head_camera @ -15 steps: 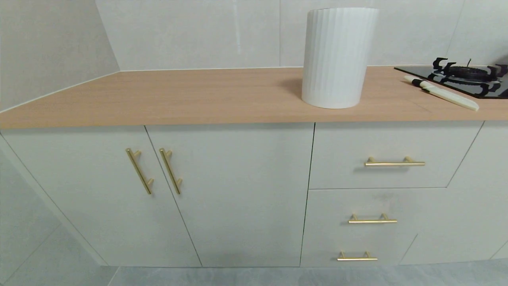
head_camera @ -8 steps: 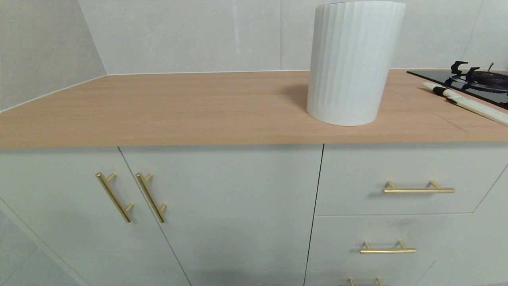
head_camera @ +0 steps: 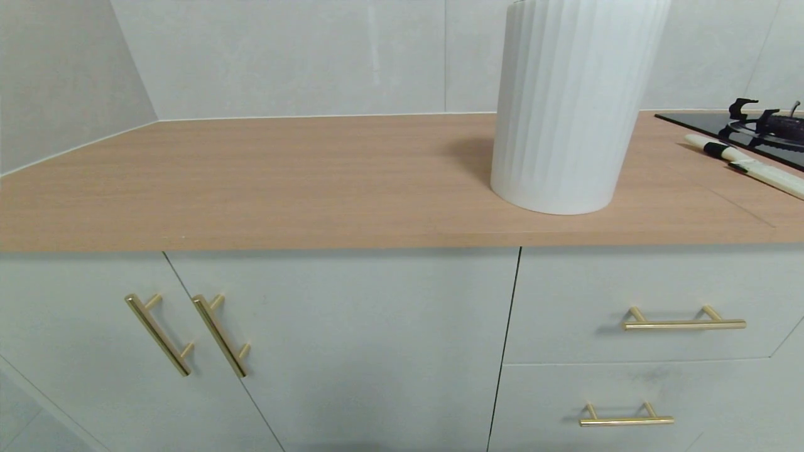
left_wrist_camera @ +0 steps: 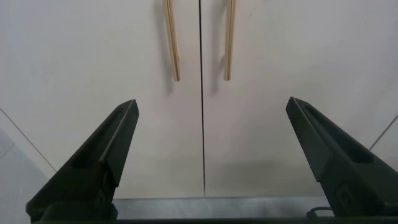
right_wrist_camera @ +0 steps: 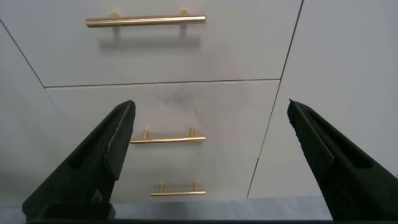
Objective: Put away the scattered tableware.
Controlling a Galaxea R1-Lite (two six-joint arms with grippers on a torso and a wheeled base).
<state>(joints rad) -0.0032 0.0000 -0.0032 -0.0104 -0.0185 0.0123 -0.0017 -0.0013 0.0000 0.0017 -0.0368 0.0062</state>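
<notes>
**Kitchen counter, both of my grippers open**

Wood covers the long countertop [head_camera: 282,182], and pale wall tiles [head_camera: 301,56] stand behind it. On the right part of the countertop stands a tall white ribbed pot [head_camera: 565,107], upright. Farther right lies a cream knife [head_camera: 747,164] with a black band. It lies flat on the wood, just beside the near edge of the black hob [head_camera: 703,120], and well apart from the pot. A black burner grate [head_camera: 763,118] sits on the hob.

Under the countertop are pale cupboard doors [head_camera: 364,345] on the left, with two slanted gold handles [head_camera: 158,334] side by side. On the right are drawers, each with a gold bar handle [head_camera: 684,323].

My left gripper [left_wrist_camera: 211,104] hangs in front of the cupboard doors. Its jaws are spread wide and hold nothing. The gap between the two doors [left_wrist_camera: 202,93] runs right between them.

My right gripper [right_wrist_camera: 210,106] hangs in front of the drawers [right_wrist_camera: 186,112]. Its jaws are spread wide too, and they hold nothing. Three gold drawer handles [right_wrist_camera: 146,21] show beyond it, one below the other.
</notes>
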